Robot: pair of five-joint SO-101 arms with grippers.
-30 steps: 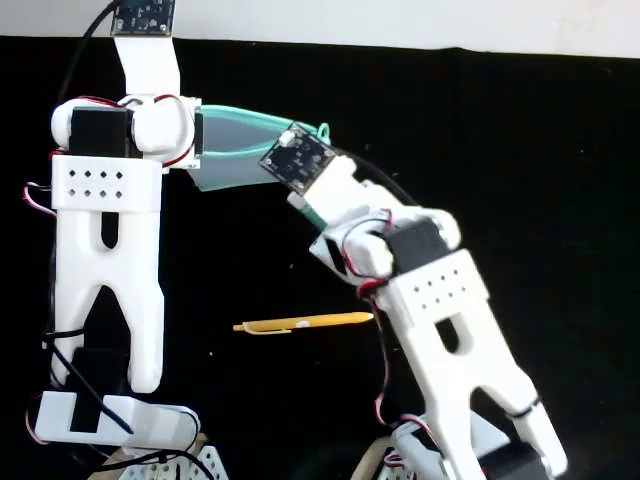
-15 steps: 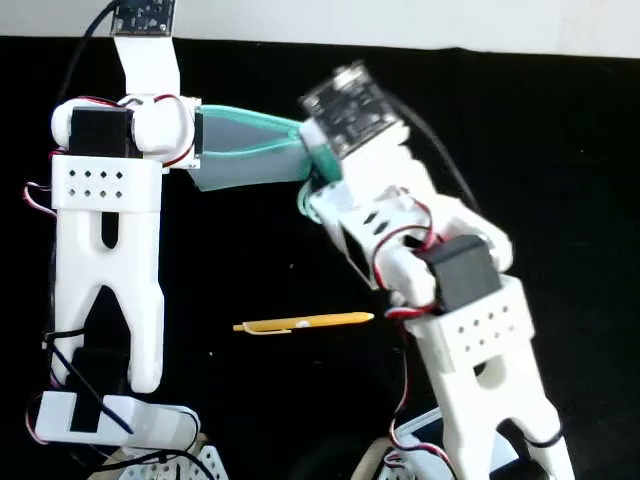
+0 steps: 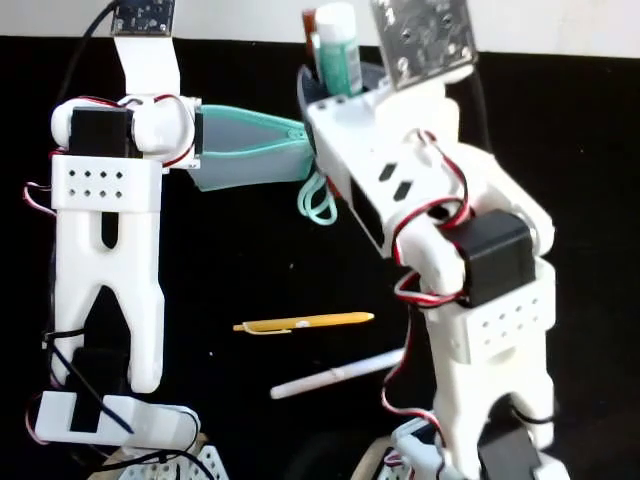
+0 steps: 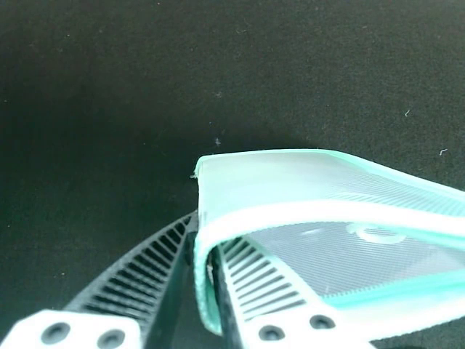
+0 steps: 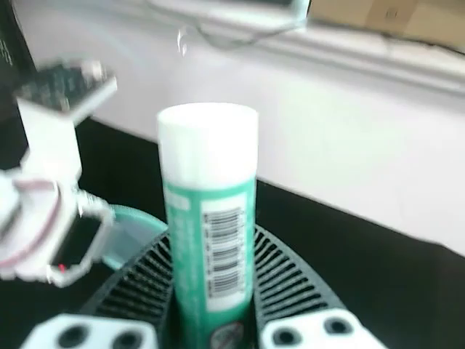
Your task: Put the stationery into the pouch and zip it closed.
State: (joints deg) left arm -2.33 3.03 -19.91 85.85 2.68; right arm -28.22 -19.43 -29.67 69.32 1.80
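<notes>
The teal mesh pouch [image 3: 250, 150] hangs above the black table, and my left gripper [image 3: 200, 140] is shut on its end. In the left wrist view the pouch [image 4: 312, 218] is pinched between the ribbed fingers [image 4: 145, 273]. My right gripper [image 3: 338, 88] is raised at the back, just right of the pouch's free end, shut on a green and white glue stick [image 3: 337, 50] that stands upright. The glue stick [image 5: 209, 218] sits between the right gripper's [image 5: 211, 305] black fingers. A yellow pen [image 3: 305, 322] and a white pen [image 3: 335, 376] lie on the table.
A teal cord loop [image 3: 318, 200] dangles from the pouch's free end. The left arm's white links [image 3: 105, 260] stand along the table's left side, and the right arm's links [image 3: 480, 300] rise at the right. A white wall [image 3: 560, 25] borders the far edge.
The right arm has risen from beside the pouch's free end, carrying the glue stick up and turning it upright. The white pen has come into sight on the table. The left arm holds still.
</notes>
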